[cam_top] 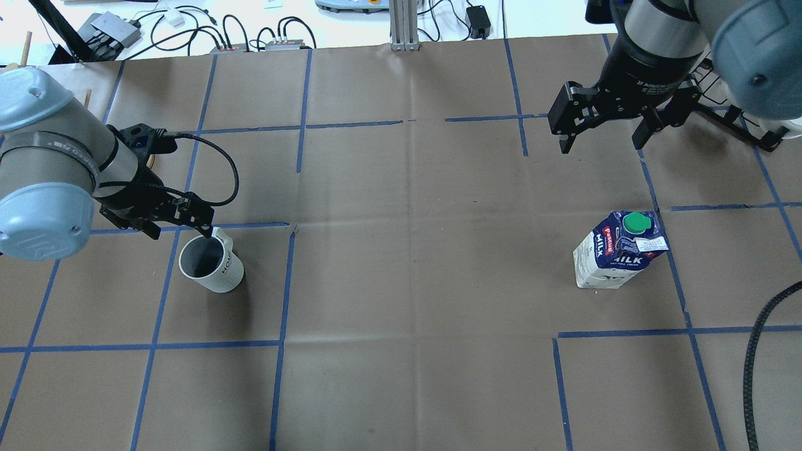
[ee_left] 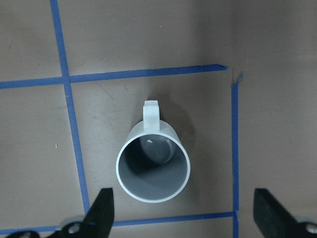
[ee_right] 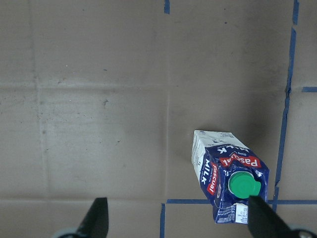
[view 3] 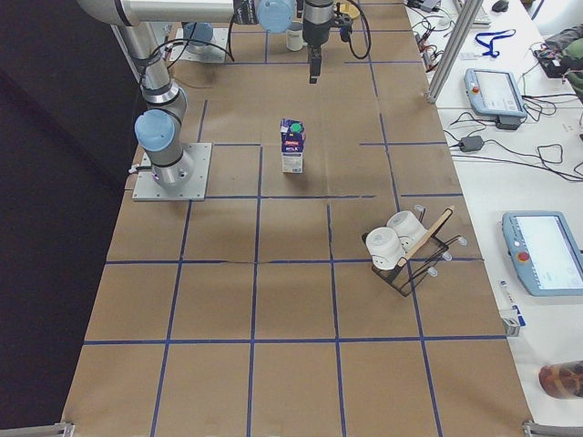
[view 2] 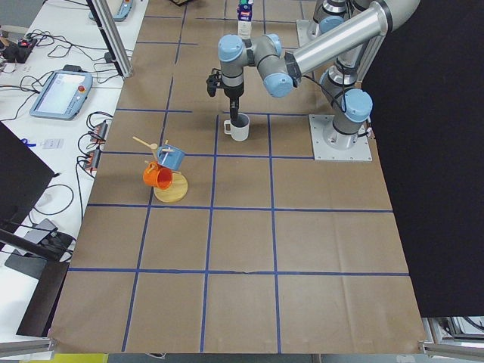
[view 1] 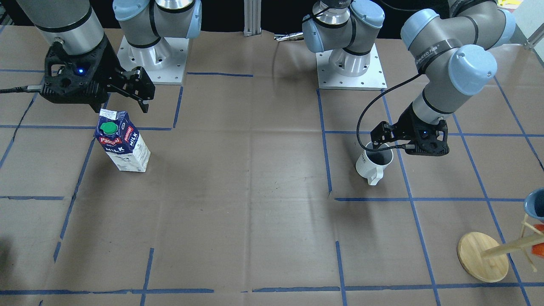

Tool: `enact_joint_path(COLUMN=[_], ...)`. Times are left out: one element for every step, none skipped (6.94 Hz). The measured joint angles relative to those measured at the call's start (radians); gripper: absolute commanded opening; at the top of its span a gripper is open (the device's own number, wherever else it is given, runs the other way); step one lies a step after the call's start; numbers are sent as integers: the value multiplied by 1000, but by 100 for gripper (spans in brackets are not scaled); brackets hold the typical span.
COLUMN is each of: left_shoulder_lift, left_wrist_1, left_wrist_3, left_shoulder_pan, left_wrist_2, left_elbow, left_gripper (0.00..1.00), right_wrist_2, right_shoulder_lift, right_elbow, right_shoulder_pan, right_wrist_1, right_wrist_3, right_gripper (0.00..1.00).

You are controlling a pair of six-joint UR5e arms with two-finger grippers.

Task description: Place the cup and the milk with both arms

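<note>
The white cup [cam_top: 211, 268] stands upright on the left of the table, its handle pointing away from the robot. It also shows in the front view [view 1: 375, 162] and the left wrist view [ee_left: 153, 168]. My left gripper [cam_top: 180, 228] is open and hangs just above its rim, fingers pointing down and holding nothing; it also shows in the left wrist view [ee_left: 184, 218]. The milk [cam_top: 619, 254] stands upright on the right, green cap on top, and it also shows in the front view [view 1: 123, 142] and the right wrist view [ee_right: 227, 179]. My right gripper [cam_top: 601, 141] is open, empty, high above and beyond the carton.
A wooden mug tree [view 1: 482, 257] with a blue and an orange cup stands at the table's left end. A rack with white cups [view 3: 401, 250] stands on the right side. The two arm base plates [view 1: 350, 68] are at the robot's edge. Blue tape lines cross the brown table.
</note>
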Motion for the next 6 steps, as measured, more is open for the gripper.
enact_joint_path(left_shoulder_lift=[-30,-45,-52,-59,-64,-67], left_wrist_1=[40,65,104,149,171,177], left_wrist_3=[-1,-1,-2,-1,0,1], left_shoulder_pan=[5,7,8,9,11,12], left_wrist_2=[4,9,15,22,33,45], left_elbow=[-12,-30,-57,-75,-83,-87], left_gripper=[99,98,95,95,94,85], right_wrist_2=[0,0,0,0,0,0], right_shoulder_lift=[0,0,0,0,1,1], right_elbow=[0,0,0,0,0,0], right_shoulder_pan=[0,0,0,0,0,0], right_wrist_1=[0,0,0,0,0,0], right_wrist_3=[0,0,0,0,-1,-1], right_gripper=[100,100,100,100,100,100])
